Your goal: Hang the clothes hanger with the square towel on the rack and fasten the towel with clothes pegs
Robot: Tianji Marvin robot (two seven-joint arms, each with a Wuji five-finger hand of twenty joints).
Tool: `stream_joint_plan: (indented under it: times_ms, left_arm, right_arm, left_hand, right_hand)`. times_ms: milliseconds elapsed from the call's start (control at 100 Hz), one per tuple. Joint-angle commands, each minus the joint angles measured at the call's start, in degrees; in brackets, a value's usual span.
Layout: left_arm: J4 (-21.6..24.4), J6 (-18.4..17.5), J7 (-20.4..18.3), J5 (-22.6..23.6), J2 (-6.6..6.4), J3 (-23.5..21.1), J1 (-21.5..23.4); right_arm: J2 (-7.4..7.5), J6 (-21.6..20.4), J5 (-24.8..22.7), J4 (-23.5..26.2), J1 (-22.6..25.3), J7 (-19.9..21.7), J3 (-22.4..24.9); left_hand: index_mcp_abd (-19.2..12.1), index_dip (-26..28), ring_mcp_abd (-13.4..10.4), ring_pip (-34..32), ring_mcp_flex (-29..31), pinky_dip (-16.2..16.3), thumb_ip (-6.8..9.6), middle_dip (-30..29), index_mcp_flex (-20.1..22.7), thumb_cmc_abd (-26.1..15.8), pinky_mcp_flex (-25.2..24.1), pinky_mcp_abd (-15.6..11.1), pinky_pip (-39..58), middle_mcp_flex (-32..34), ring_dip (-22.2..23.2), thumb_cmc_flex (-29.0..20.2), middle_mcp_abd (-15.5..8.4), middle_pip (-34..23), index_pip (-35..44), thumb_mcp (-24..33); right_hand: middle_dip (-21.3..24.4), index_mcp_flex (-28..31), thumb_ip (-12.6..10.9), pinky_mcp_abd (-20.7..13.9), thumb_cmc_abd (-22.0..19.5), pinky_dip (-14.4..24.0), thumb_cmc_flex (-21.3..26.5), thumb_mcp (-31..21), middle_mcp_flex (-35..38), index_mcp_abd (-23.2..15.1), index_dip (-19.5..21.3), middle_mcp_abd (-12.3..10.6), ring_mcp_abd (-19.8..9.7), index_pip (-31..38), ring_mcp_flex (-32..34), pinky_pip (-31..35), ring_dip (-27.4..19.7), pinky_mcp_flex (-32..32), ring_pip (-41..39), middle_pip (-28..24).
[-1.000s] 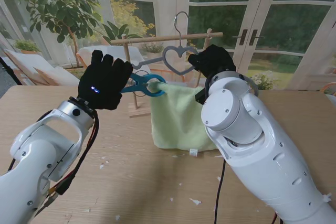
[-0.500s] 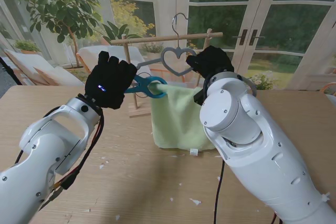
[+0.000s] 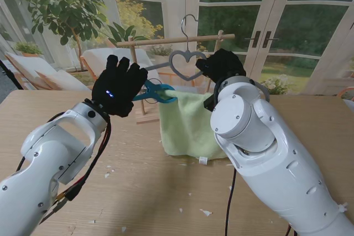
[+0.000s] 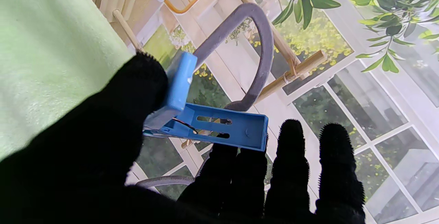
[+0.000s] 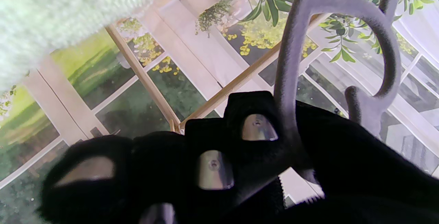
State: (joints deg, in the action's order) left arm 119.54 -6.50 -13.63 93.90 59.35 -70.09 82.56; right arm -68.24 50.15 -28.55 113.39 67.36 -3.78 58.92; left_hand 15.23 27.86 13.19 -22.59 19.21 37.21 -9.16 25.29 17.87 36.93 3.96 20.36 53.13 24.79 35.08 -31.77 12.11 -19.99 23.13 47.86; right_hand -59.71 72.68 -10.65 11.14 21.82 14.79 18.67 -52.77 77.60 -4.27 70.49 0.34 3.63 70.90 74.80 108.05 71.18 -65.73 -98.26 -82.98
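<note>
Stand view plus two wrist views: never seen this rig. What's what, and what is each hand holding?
The wide picture looks down from the robot's stand; its two white arms end in black-gloved five-finger hands. The other two pictures come from cameras on each wrist, looking along the fingers. The left hand pinches a blue clothes peg at the edge of the green towel. The right hand grips the grey heart-shaped hanger, which carries the towel beside the wooden rack. The towel's lower edge hangs above the wooden table.

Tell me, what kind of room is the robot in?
Probably a sunroom or garden room: tall glass doors look onto greenery, a leafy potted tree stands by the windows, and a wooden table holds a small drying rack.
</note>
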Motion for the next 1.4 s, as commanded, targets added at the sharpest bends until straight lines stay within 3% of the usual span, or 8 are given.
stream_joint_plan:
  times_ms: [0,160,390,600,830,1030,1120,1390]
  left_arm:
    - [0.62,-0.34,-1.14,-0.42,0.02,-0.16,0.28]
    - [1.25,-1.07,-2.63,-1.08,0.02,-0.71,0.54]
    - [2.84,-1.39,-2.65,-5.29,0.15,-3.20,2.30]
    - [5.56,0.22,-0.22,-13.68,0.65,-7.91,5.92]
    - [6.71,6.68,1.99,-31.53,1.68,-9.51,6.24]
    - [4.32,11.07,-1.28,-42.50,1.73,-6.91,0.76]
    - [2.46,12.28,-3.95,-45.69,1.49,-4.99,-2.63]
    - [-2.06,18.25,-6.68,-53.02,1.52,1.41,-10.30]
  right_arm:
    - [-0.61,-0.22,0.20,0.44,0.35,0.58,0.20]
    - [-0.58,-0.03,0.32,0.53,0.51,0.62,0.42]
    - [-0.58,0.02,0.49,0.49,0.51,0.55,0.91]
    - [-0.52,-0.13,0.55,0.63,0.72,0.52,1.63]
    - [-0.22,-1.30,0.41,0.99,1.47,0.97,1.88]
    - [0.30,-3.39,-0.06,1.89,2.40,2.04,1.57]
    - [0.45,-4.11,-0.36,2.29,2.63,2.36,1.20]
    - [0.58,-5.51,-0.83,3.41,3.16,2.63,0.31]
  left_hand:
    - [-2.13,-2.59,0.84,2.30,-3.60,-0.23,3.24,-2.14,-1.67,-5.10,-1.77,1.10,-2.29,-1.81,-1.87,1.36,-3.75,0.68,-2.20,2.37]
    - [0.60,-6.23,1.78,6.79,-8.89,-1.38,1.00,-5.48,-9.49,-7.97,-4.36,2.50,-7.45,-9.61,-4.68,10.15,-2.40,4.26,-10.10,-2.88]
    - [3.20,-5.82,1.84,7.80,-9.25,-1.30,-0.68,-5.91,-10.11,-11.05,-4.59,3.25,-9.30,-11.02,-5.09,17.25,-2.05,3.94,-16.26,-3.53]
    - [3.55,-4.89,2.95,7.11,-6.91,-1.04,-0.37,-5.64,-6.54,-12.66,-3.40,3.80,-9.02,-6.79,-4.78,16.01,-1.11,3.06,-14.72,-5.93]
    - [2.82,-5.66,4.46,5.43,-3.30,-0.79,1.20,-5.37,0.60,-11.99,-2.18,5.36,-7.49,0.35,-4.11,10.51,0.29,2.53,-11.45,-3.38]
    - [0.89,-5.73,3.78,5.05,-3.50,-1.32,2.00,-4.91,2.74,-10.81,-2.91,4.92,-7.86,1.48,-3.95,5.96,-0.01,2.08,-8.94,-0.99]
    - [0.21,-6.16,2.94,5.06,-4.82,-1.94,1.99,-4.55,1.15,-10.67,-3.68,3.58,-8.41,-0.08,-3.97,5.23,-0.58,1.92,-8.12,-0.32]
    - [-0.56,-6.57,2.24,4.57,-4.55,-2.50,1.60,-3.94,1.03,-10.97,-4.09,2.63,-8.85,0.04,-3.85,7.36,-2.29,0.92,-7.14,-0.56]
  right_hand:
    - [-0.44,3.63,-2.93,-16.85,-3.25,60.67,1.59,-1.90,5.30,2.55,1.51,3.05,-5.10,1.54,0.19,11.93,3.64,-6.01,-8.20,-6.76]
    - [-0.44,3.62,-2.91,-16.85,-3.30,60.67,1.63,-1.88,5.30,2.61,1.52,3.05,-5.07,1.52,0.19,11.93,3.63,-6.01,-8.21,-6.76]
    - [-0.44,3.64,-2.91,-16.85,-3.31,60.67,1.65,-1.90,5.30,2.63,1.54,3.05,-5.05,1.53,0.19,11.93,3.63,-6.01,-8.22,-6.76]
    - [-0.44,3.63,-2.90,-16.85,-3.29,60.67,1.65,-1.89,5.30,2.65,1.56,3.05,-5.01,1.53,0.19,11.93,3.63,-6.01,-8.22,-6.76]
    - [-0.44,3.63,-2.88,-16.82,-3.30,60.66,1.66,-1.88,5.30,2.65,1.56,3.05,-4.98,1.49,0.19,11.93,3.62,-6.00,-8.22,-6.76]
    - [-0.44,3.63,-2.89,-16.82,-3.33,60.66,1.66,-1.81,5.30,2.56,1.59,3.05,-5.14,1.52,0.19,11.93,3.62,-6.00,-8.21,-6.76]
    - [-0.44,3.63,-2.89,-16.82,-3.36,60.66,1.61,-1.77,5.30,2.55,1.60,3.05,-5.16,1.53,0.19,11.93,3.62,-6.00,-8.21,-6.76]
    - [-0.44,3.62,-2.96,-16.89,-3.41,60.61,1.57,-1.76,5.30,2.42,1.63,2.99,-5.29,1.52,0.20,11.93,3.64,-6.02,-8.20,-6.74]
